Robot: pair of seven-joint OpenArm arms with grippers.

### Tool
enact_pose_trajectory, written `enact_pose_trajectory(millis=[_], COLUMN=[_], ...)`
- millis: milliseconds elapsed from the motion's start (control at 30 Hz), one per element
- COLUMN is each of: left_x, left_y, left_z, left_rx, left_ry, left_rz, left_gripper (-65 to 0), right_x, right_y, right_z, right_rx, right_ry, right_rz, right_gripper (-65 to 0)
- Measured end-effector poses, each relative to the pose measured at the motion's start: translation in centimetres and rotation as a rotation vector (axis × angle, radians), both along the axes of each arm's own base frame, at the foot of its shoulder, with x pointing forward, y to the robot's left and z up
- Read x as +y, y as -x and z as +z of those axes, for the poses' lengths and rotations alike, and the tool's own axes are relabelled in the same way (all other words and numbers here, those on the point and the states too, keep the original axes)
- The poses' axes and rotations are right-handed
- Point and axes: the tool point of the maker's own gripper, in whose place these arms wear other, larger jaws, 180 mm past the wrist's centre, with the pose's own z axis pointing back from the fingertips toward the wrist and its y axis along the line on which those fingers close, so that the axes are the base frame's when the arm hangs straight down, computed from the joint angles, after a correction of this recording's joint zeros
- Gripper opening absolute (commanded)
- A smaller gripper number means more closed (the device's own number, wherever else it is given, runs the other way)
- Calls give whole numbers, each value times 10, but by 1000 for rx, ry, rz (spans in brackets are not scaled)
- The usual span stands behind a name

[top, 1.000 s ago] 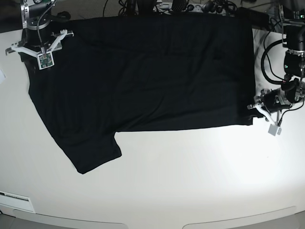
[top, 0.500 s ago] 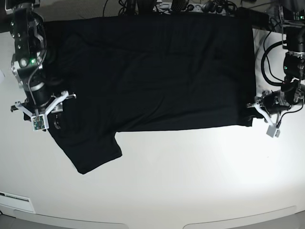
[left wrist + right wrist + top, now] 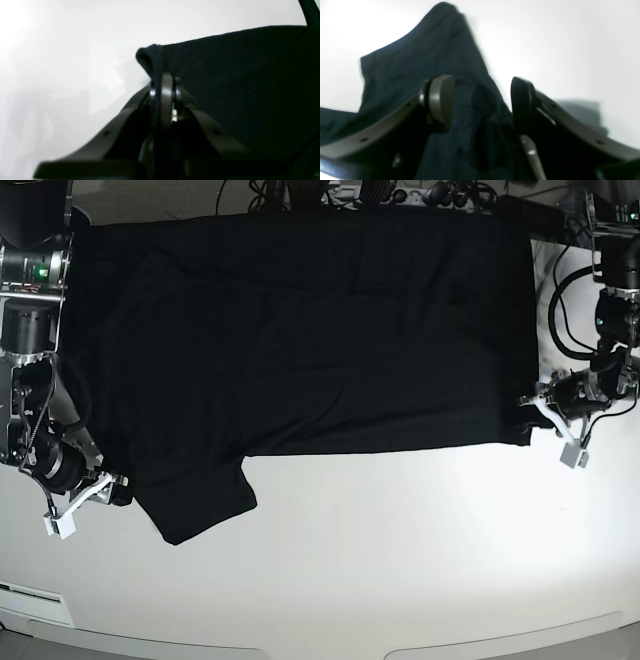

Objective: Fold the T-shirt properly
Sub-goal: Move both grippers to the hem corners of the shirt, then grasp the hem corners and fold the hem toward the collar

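Black T-shirt (image 3: 300,330) spread flat on white table (image 3: 400,560), left gripper (image 3: 163,82) pinched tight on hem corner at 3 o'clock, right gripper (image 3: 481,100) spread wide (cloth between its pads, nothing clamped) over sleeve at 8 o'clock

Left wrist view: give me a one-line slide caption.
Left gripper shut on a bunched corner of the black T-shirt, lying on the white table.
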Motion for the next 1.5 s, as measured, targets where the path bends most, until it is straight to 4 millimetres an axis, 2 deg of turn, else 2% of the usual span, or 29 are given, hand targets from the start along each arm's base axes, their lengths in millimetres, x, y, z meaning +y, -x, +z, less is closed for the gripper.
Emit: enact_pose_trajectory(millis=[167,267,533,567,600,700,733,833,900,967,1067,1167,1233,1300,1400,1500], left_x=[0,0,0,0,0,-2,-3,-1,10,19,21,22,15,0,-20,-29], left_y=[-1,-1,-1,-1,-1,-1,-1,-7,-17,-23,-28,-33,-33,-25,-14,-12], left_z=[0,1,1,1,1,2,3,5,5,5,9,14,17,19,23,30], left_rx=[-4,-6,-7,-8,-8,-31,-41,-91,-142,-168,-177,-171,-171,-161,-158,-149], left_ry=[-2,1,2,2,2,-7,-10,-27,-90,-159,-188,-196,-159,-90,-10,69], left_rz=[2,3,3,4,4,-36,-52,-45,-1,1,-14,-27,-52,-117,-213,-212], left_gripper=[-650,-650,-650,-650,-650,-650,-650,-650,-650,-650,-650,-650,-650,-650,-650,-650], right_x=[1,8,61,63,64,66,67,75,87,90,78,66,69,71,66,57], right_y=[1,0,-7,-7,-7,-2,1,0,3,8,14,17,17,21,45,73], right_z=[-23,-26,-28,-28,-28,-30,-31,-18,-4,3,8,13,23,35,43,42], right_rx=[80,78,40,39,39,62,88,79,51,63,58,63,49,28,37,49], right_ry=[-104,-130,-212,-216,-216,-202,-199,-248,-299,-353,-403,-363,-364,-380,-340,-240], right_rz=[2,10,102,104,105,146,160,206,285,302,282,290,318,354,426,486], right_gripper=[-272,-273,-275,-295,-349,-635,-650,-650,-650,-650,-650,-650,-650,-650,-650,-650])
